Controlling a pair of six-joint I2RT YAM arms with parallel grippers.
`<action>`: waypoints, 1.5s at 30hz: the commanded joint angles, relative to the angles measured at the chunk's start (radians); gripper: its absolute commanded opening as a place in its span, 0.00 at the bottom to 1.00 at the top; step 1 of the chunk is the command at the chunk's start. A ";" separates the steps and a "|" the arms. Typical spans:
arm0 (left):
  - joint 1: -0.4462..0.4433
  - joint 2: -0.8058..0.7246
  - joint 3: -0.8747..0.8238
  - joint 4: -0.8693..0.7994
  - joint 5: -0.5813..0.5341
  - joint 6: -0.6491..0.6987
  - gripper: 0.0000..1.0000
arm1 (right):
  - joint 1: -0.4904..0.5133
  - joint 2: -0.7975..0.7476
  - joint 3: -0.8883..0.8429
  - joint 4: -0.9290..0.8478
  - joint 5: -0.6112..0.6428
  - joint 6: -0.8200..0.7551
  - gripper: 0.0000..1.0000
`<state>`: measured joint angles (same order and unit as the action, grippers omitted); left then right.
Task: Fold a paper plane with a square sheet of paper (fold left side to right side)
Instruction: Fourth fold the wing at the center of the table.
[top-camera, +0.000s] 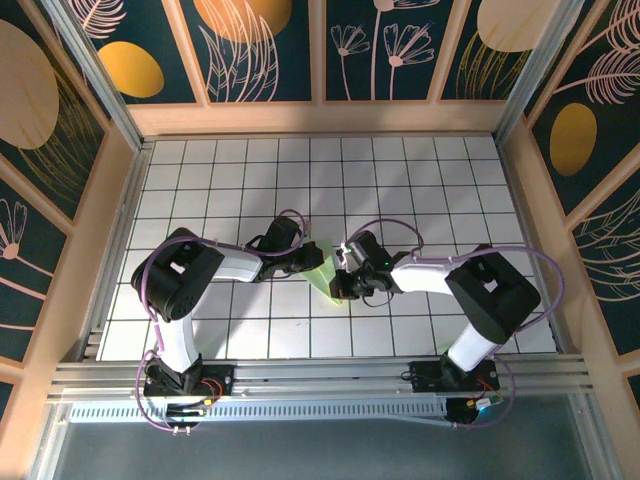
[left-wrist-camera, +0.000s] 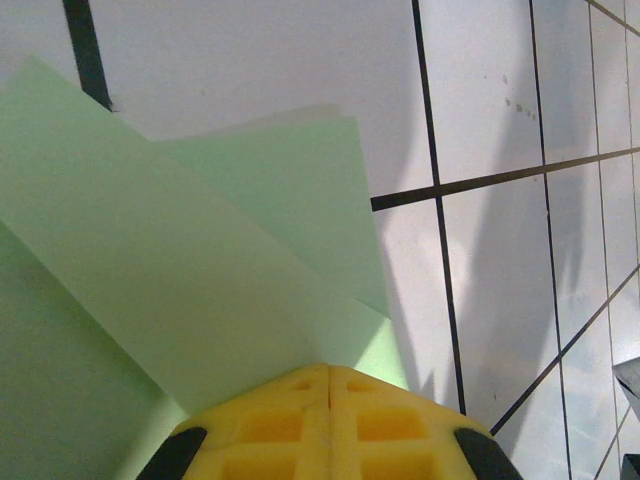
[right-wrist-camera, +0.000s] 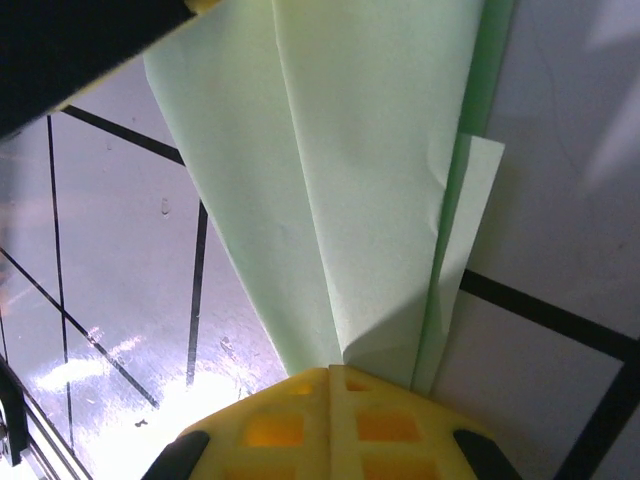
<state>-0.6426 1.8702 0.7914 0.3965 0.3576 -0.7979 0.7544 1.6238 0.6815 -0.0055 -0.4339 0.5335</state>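
- Top view: a white, gridded tabletop (top-camera: 240, 180) inside a wooden-walled cell. Two arms reach inward and meet near the middle. The left claw (top-camera: 303, 260) and right claw (top-camera: 345, 282) sit close together over a pale green paper (top-camera: 322, 272), which the arms partly hide.
- Left wrist view: the yellow pads of the left claw (left-wrist-camera: 328, 385) are pressed together, clenched on a raised flap of the paper (left-wrist-camera: 150, 260). The flap slants across a flatter layer lying on the tabletop (no sharp crease can be seen here).
- Right wrist view: the right claw (right-wrist-camera: 330, 385) is also clenched. It grasps the paper (right-wrist-camera: 370, 150) where several folded layers narrow to a point at its tips. A small corner juts out on the right, out of line with the main edge.
- What could go wrong: both claws pinch one thin sheet, so pulling apart could tear it or drag it out of a grip. The stray corner suggests the layers are skewed, and pressing now would probably set a crooked crease. The claws are also near enough to bump each other.
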 joint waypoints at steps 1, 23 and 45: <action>0.009 0.052 -0.011 -0.108 -0.093 0.005 0.00 | 0.020 -0.024 -0.033 -0.091 0.002 0.005 0.00; 0.010 0.052 -0.004 -0.119 -0.095 0.007 0.00 | 0.033 -0.094 -0.084 -0.116 -0.009 0.019 0.00; 0.010 0.046 -0.004 -0.101 -0.075 0.000 0.00 | -0.047 -0.049 0.019 0.042 -0.049 0.021 0.00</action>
<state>-0.6426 1.8713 0.8009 0.3851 0.3347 -0.7979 0.7132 1.5311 0.6758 -0.0174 -0.4873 0.5526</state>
